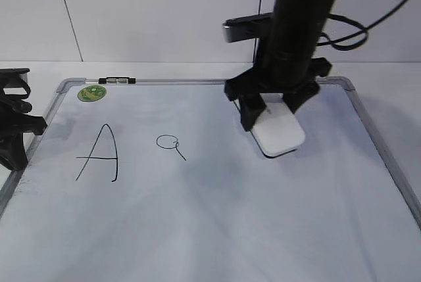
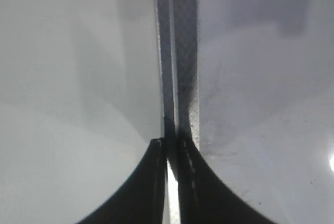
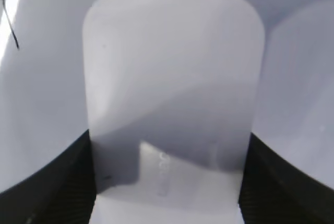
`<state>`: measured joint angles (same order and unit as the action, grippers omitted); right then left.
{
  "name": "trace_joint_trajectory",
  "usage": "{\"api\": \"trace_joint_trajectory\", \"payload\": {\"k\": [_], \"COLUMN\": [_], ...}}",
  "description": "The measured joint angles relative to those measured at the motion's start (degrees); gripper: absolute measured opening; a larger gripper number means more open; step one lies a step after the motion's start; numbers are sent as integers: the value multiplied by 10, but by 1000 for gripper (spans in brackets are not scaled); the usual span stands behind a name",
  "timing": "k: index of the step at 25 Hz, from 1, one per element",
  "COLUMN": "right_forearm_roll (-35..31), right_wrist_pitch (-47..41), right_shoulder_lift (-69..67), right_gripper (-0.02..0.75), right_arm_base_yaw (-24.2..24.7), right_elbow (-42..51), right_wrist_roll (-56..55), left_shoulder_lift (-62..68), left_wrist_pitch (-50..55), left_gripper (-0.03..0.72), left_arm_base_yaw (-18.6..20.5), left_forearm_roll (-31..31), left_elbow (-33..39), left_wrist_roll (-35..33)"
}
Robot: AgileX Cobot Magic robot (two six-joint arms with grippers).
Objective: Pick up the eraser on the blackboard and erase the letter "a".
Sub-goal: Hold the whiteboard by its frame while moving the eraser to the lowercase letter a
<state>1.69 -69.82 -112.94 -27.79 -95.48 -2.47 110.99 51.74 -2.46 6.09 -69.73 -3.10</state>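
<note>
Lying flat on a pale table (image 1: 388,75), the blackboard (image 1: 217,229) showed a white, faintly smudged writing face inside a grey metal frame (image 1: 378,141), with a plain white wall (image 1: 151,12) behind. One round green sticker (image 1: 91,93) sat at its far left corner and one small black-and-clear clip (image 1: 117,81) on the far frame rail. Two marks were counted: one capital "A" (image 1: 100,154) and, just to its right, one letter "a" (image 1: 170,145), intact. One eraser (image 1: 279,131) was held above the board well right of both marks, its black base off the surface. The right gripper (image 1: 273,106) was pinching the eraser, one finger on each long side, as the right wrist view confirmed. The left gripper (image 2: 173,153) rested at the board's left frame edge, fingers pressed together with only a sliver between them
</note>
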Motion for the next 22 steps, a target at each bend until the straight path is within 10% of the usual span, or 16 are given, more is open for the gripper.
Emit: {"api": "trace_joint_trajectory", "payload": {"k": [12,22], "right_forearm_roll": [1,-7], "right_wrist_pitch": [-3,-5], "right_shoulder_lift": [-223,-245], "right_gripper": [538,538], "right_arm_base_yaw": [-60,-76], "right_elbow": [-278,-297], "right_wrist_roll": [0,2], "left_shoulder_lift": [0,0], "left_wrist_pitch": [2,3], "left_gripper": [18,18], "left_arm_base_yaw": [0,0], "left_forearm_roll": [2,3], "left_elbow": [0,0], "left_wrist_roll": [0,0]}}
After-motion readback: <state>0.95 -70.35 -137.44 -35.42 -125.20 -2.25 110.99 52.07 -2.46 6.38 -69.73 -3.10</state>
